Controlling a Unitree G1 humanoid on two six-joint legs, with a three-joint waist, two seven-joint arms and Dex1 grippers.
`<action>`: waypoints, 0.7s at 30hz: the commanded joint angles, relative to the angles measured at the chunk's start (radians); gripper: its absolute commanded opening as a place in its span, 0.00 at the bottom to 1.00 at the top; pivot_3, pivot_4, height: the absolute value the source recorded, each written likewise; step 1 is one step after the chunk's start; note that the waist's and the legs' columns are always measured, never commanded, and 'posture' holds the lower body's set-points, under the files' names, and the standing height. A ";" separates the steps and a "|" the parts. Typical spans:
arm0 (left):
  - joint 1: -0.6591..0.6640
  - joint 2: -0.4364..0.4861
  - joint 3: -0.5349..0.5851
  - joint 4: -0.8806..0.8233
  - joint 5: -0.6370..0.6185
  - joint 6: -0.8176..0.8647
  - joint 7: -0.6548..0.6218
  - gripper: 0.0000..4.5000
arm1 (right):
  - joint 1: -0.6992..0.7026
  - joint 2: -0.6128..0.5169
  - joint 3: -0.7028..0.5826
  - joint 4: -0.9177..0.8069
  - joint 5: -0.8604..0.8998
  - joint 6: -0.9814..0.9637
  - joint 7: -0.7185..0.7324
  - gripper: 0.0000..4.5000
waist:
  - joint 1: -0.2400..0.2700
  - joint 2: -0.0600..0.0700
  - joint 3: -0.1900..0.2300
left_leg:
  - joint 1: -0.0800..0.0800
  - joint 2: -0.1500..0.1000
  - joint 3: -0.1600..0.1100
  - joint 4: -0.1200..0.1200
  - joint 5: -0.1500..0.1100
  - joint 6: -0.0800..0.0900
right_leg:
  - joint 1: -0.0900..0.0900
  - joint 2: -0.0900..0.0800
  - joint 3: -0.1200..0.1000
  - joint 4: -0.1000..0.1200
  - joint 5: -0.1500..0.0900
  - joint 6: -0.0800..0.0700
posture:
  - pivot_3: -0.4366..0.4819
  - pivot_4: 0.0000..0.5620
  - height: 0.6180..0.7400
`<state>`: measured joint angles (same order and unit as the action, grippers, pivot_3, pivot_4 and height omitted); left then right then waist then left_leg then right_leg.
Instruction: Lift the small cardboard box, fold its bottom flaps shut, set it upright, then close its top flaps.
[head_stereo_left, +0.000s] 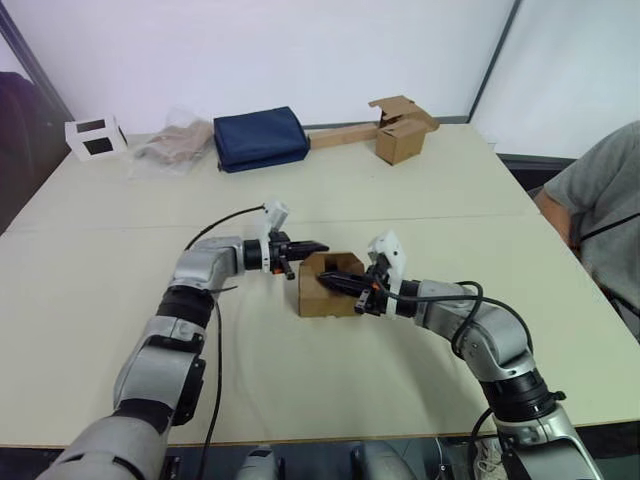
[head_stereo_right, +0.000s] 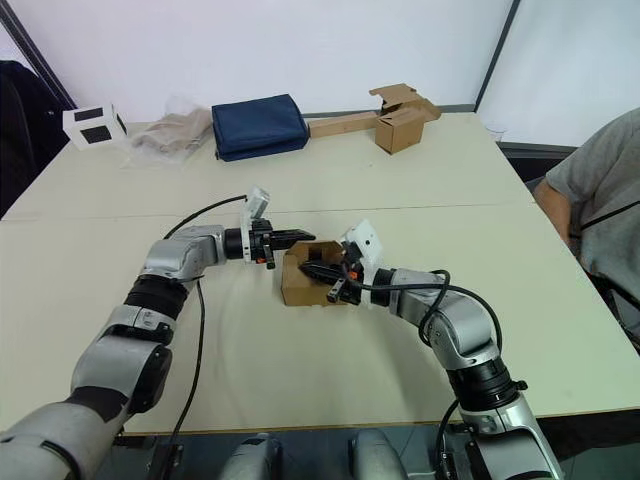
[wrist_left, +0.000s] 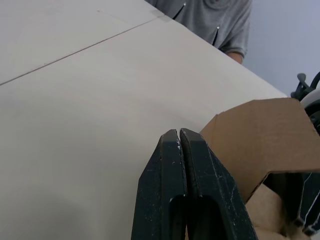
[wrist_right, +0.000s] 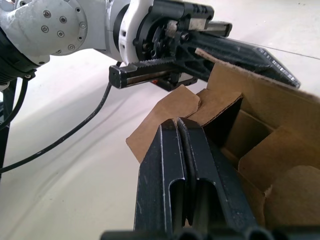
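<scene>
Head stereo pair looked down over the desk (head_stereo_left: 420, 180); both wrist cams sat close up at the small cardboard box (head_stereo_left: 330, 285), sharing it.

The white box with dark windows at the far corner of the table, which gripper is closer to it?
Left. The left gripper sits at the small cardboard box's far rim, on the white box's side. The right gripper reaches into the cardboard box from the other side, farther away.
</scene>
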<state>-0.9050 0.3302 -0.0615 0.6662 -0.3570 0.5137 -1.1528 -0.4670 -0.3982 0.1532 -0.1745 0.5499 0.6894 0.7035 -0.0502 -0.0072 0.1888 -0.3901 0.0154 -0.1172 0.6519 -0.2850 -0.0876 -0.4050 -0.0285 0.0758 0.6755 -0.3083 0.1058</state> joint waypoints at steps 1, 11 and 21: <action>0.013 0.018 0.014 -0.075 -0.008 0.023 -0.003 0.01 | 0.008 -0.010 0.020 0.009 -0.044 -0.006 0.003 0.00 | 0.000 0.000 0.000 | 0.000 0.000 0.000 0.000 0.000 0.000 | 0.000 0.000 0.000 0.000 0.000 0.000 | 0.48 0.27 1.00; 0.060 0.036 0.036 -0.155 -0.021 0.056 0.025 0.01 | -0.002 -0.023 0.066 0.031 -0.123 -0.027 0.019 0.00 | -0.001 0.000 -0.001 | 0.001 0.000 0.000 0.000 0.000 0.000 | 0.002 0.000 0.000 0.000 0.000 0.000 | 0.48 0.27 1.00; 0.079 0.096 0.078 -0.140 -0.014 0.032 0.055 0.01 | -0.035 -0.107 0.142 -0.048 -0.231 -0.021 0.040 0.00 | -0.003 0.000 -0.001 | 0.001 0.000 0.000 0.000 0.000 0.000 | 0.002 0.000 0.000 0.000 0.000 0.000 | 0.48 0.27 1.00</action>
<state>-0.8294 0.4049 -0.0153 0.5433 -0.3653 0.5606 -1.1007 -0.5002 -0.4817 0.2573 -0.2137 0.3800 0.6638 0.7473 -0.0537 -0.0075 0.1882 -0.3886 0.0154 -0.1174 0.6521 -0.2850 -0.0877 -0.4035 -0.0285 0.0757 0.6759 -0.3083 0.1058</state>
